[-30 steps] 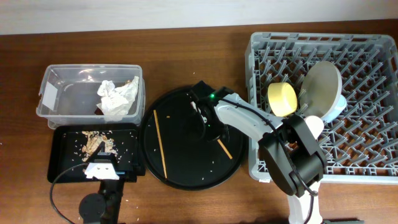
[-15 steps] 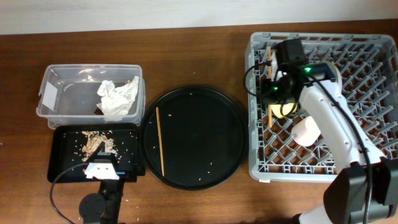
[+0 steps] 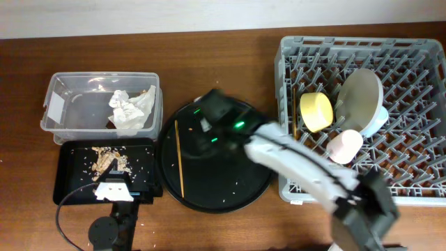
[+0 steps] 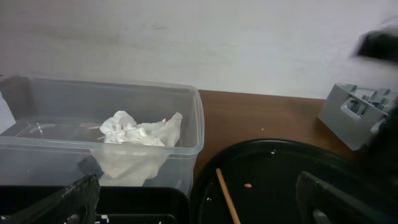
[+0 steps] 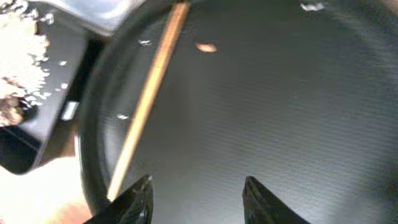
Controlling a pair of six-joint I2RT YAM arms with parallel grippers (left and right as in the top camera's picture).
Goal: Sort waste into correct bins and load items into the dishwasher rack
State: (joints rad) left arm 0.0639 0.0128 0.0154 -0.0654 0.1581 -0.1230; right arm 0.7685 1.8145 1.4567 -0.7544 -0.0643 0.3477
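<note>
One wooden chopstick [image 3: 178, 159] lies on the left side of the big round black tray [image 3: 237, 195]; it also shows in the right wrist view [image 5: 149, 93] and the left wrist view [image 4: 227, 199]. My right gripper [image 3: 203, 129] hovers open and empty over that tray, just right of the chopstick [image 5: 199, 196]. A thin brown stick [image 3: 295, 125] stands at the left edge of the grey rack [image 3: 362, 185], which also holds the yellow bowl [image 3: 317, 111], grey plate [image 3: 360, 94], pink cup [image 3: 345, 146] and blue cup [image 3: 378, 122]. My left gripper [image 3: 111, 188] is open and empty.
The clear tub [image 3: 63, 122] holds the white napkin [image 3: 131, 108], which also shows in the left wrist view [image 4: 140, 134]. The shallow black tray [image 3: 73, 185] holds brown food scraps [image 3: 108, 160]. Small crumbs dot the round tray.
My right arm took one chopstick from the round tray's right side to the rack, then swung back over the tray's left side. One chopstick is left on the tray.
</note>
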